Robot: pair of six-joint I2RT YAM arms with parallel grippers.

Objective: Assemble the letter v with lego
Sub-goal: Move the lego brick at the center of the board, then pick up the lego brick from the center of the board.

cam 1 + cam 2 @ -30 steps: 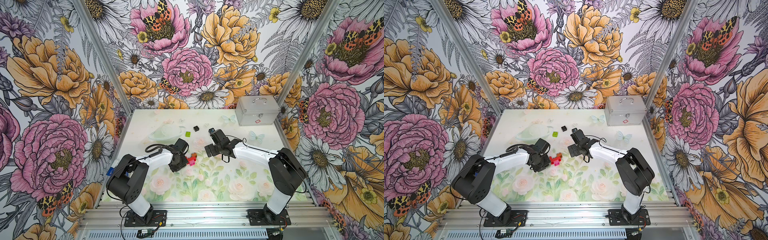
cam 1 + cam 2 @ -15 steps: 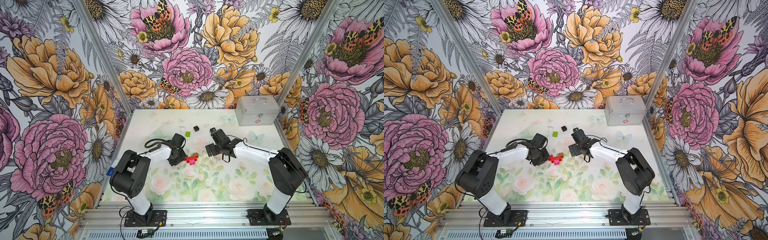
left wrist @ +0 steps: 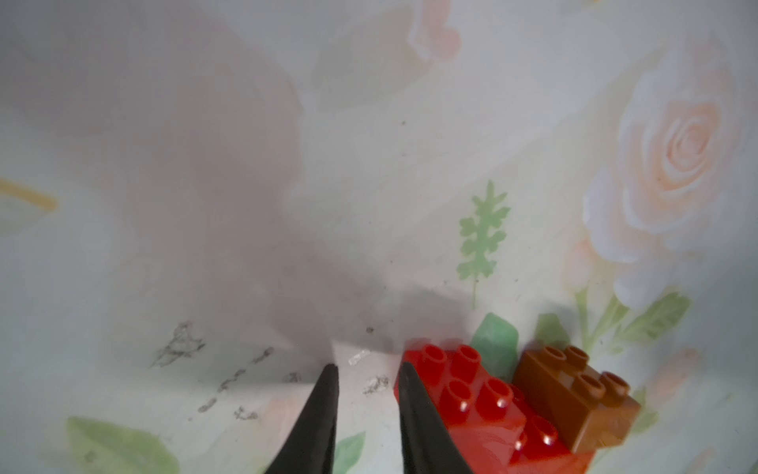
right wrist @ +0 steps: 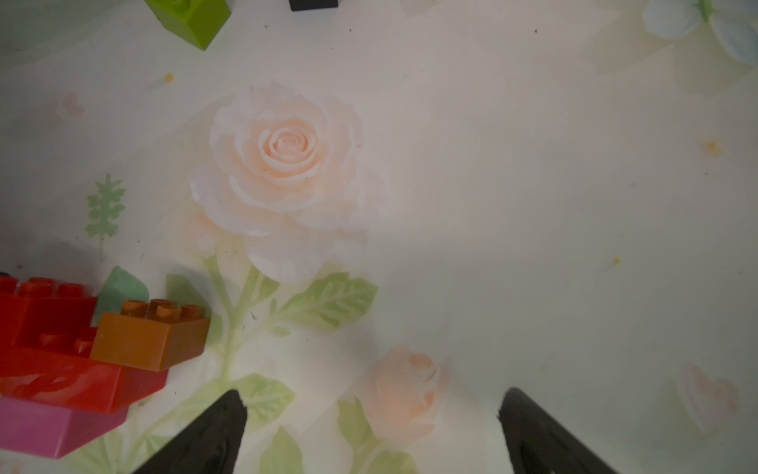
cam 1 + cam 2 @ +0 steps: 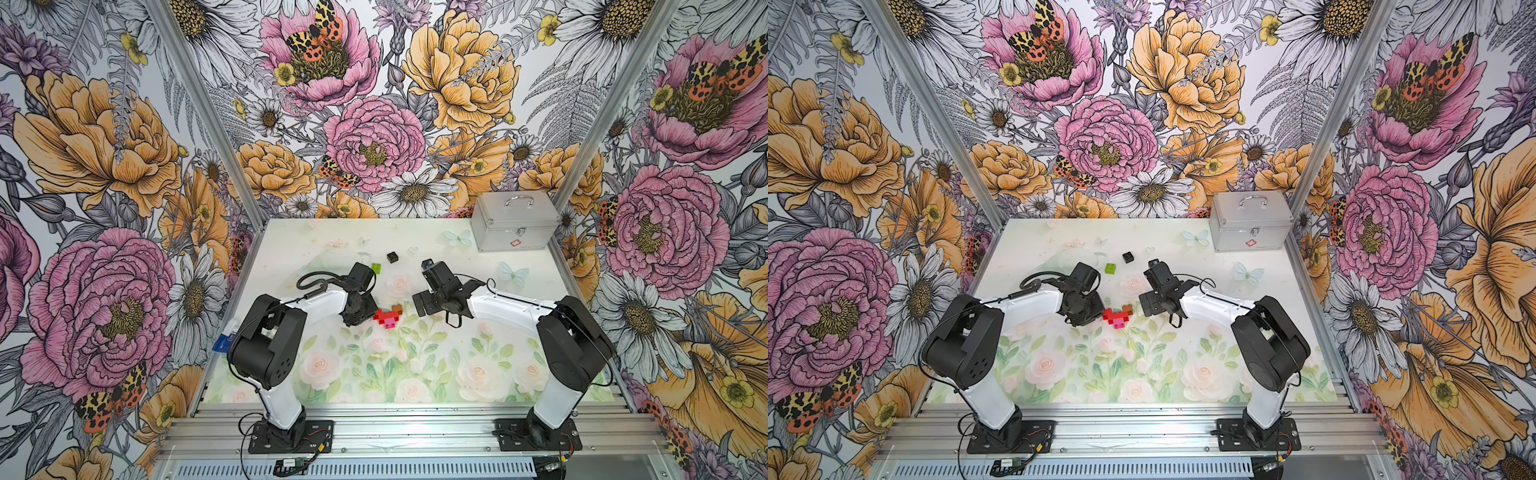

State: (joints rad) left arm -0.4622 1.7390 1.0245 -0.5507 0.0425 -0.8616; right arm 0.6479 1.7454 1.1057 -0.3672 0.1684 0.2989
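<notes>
At the left, the left gripper (image 3: pixel 367 373) is low over the floral-printed table (image 5: pixel 457 374). Its black fingers are drawn nearly together with nothing between them, and the outer side of one finger is right against the square red brick (image 3: pixel 492 443).

That brick belongs to the unfinished multicolour brick figure (image 5: pixel 387 316), which sits near the middle of the table between the two grippers. A magenta-pink brick (image 4: pixel 53 427) is lowest and a long red brick lies over it. The square red brick (image 3: pixel 459 385) and an orange-brown square brick (image 3: pixel 574 394) sit side by side on top.

Towards the far edge, well apart from the figure, a lime-green square brick (image 5: pixel 376 268) lies loose beside the left arm's wrist. A black square brick (image 5: pixel 392 257) lies just beyond it.

To the figure's right, the right gripper (image 4: pixel 371 396) has its jaws spread wide and holds nothing, with only bare table between them.

In the far right corner stands a silver metal case (image 5: pixel 515 226) with a handle on its lid. It has a small red emblem on its front, and no writing on it can be read.
</notes>
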